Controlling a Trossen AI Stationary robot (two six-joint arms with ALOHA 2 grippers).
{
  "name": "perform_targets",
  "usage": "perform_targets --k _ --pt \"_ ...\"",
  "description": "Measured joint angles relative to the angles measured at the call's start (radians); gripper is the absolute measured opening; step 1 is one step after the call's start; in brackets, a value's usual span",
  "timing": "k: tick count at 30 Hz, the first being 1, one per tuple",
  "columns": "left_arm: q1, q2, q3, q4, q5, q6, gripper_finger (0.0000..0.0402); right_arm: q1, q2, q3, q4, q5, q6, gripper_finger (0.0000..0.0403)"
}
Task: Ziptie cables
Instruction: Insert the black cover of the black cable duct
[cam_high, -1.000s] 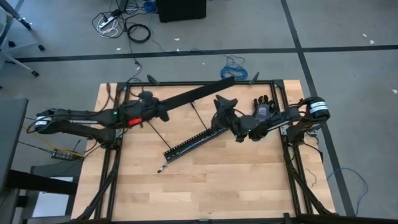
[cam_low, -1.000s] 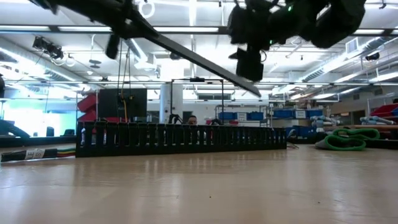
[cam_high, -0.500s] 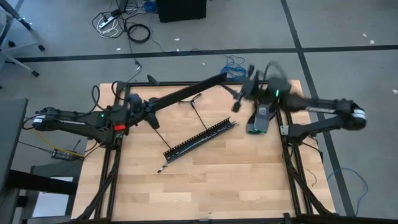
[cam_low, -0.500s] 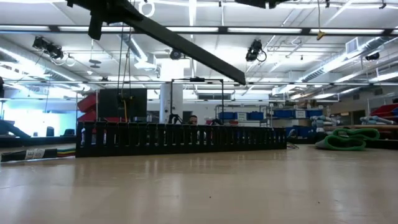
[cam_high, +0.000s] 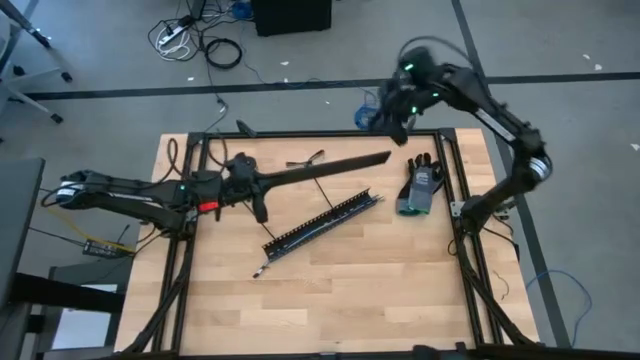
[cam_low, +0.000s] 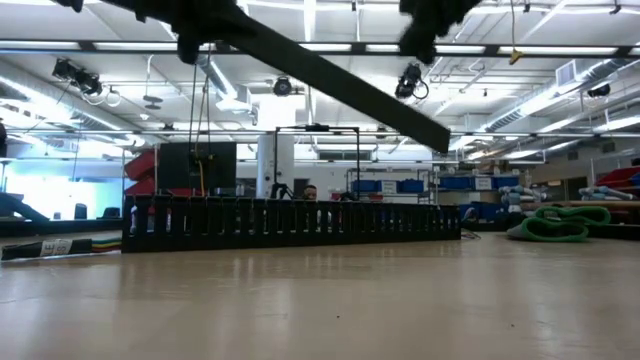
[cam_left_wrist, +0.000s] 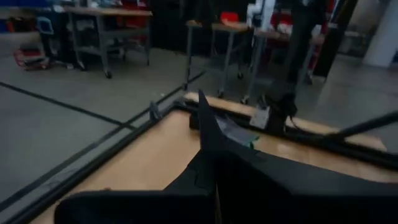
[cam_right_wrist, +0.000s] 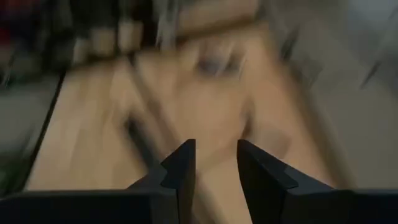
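My left gripper (cam_high: 245, 186) is over the table's left half, shut on a long flat black strip (cam_high: 325, 167) that reaches right toward the table's middle; the low view shows it in the air (cam_low: 330, 80). My right gripper (cam_high: 385, 117) is high above the far edge, open with nothing between its fingers (cam_right_wrist: 214, 155). A thin black ziptie (cam_high: 318, 186) lies on the wood. A short stretch of bundled wires (cam_low: 60, 246) lies at the left end of the perforated strip (cam_high: 322, 222); I cannot tell whether these are the cables. My left gripper holds the long black strip by its left end (cam_high: 262, 181). The fingers come level from the table's left and lie along the strip, which runs straight away from them (cam_left_wrist: 202, 118). The strip is lifted clear of the table, its free end (cam_low: 440, 138) lower.
A wide black perforated strip lies slantwise across the table's middle and stands like a low wall in the low view (cam_low: 290, 222). A grey and black glove (cam_high: 420, 186) lies at the right. A dark metal frame (cam_high: 300, 135) runs around the wooden top.
My right gripper has risen from above the perforated strip's right end, gone up and toward the far edge, and turned about. My left gripper has rolled, and the long strip's free end has swung toward the near edge. The perforated strip has stayed in place.
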Motion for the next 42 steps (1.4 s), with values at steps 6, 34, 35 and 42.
perform_targets --k 6,34,35,42 --pt "0.03 0.077 0.0 0.025 -0.076 -0.23 0.0 0.096 0.126 -0.014 -0.423 0.355 -0.265 0.0111" --pt "0.119 0.118 0.0 0.004 0.042 -0.821 0.0 0.438 0.125 -0.062 -0.269 0.688 -0.263 0.0112" --pt "0.115 0.113 0.0 0.014 0.038 -0.853 0.0 0.443 0.125 -0.062 -0.288 0.69 -0.281 0.0112" --pt "0.069 -0.016 0.0 -0.012 -0.063 -0.825 0.0 0.462 0.125 -0.062 -0.261 0.723 -0.287 0.0123"
